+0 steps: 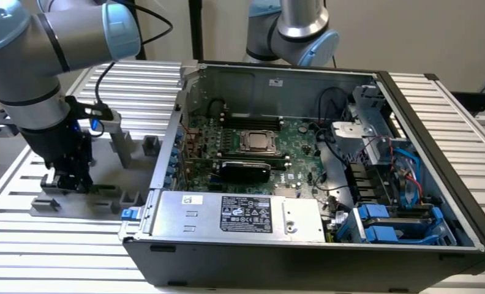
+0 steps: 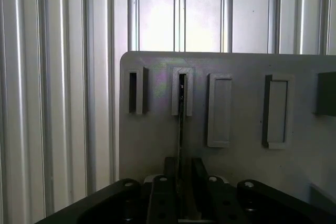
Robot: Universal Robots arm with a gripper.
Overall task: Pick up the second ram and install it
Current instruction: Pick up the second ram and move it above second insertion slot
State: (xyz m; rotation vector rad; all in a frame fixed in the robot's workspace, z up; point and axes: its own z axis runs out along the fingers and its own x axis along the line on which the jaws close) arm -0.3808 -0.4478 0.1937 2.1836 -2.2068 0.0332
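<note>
Here, in the exterior view, the black hand (image 1: 67, 180) of the pale grey robot arm (image 1: 30, 79) hangs straight down onto the flat grey plastic fixture plate (image 1: 79, 209), which lies on the ribbed aluminium bench (image 1: 54, 257). The open black computer case (image 1: 308, 266) stands just beside the plate, on the exterior view's right of it. In the wrist view, the second ram (image 2: 180, 129), a long thin circuit-board stick seen edge-on and dark, stands in a raised slotted grey block (image 2: 174, 98) on the plate (image 2: 247, 166) and runs into the middle of the hand (image 2: 180, 205). Whether the hand grips it or it stands loose cannot be told.
</note>
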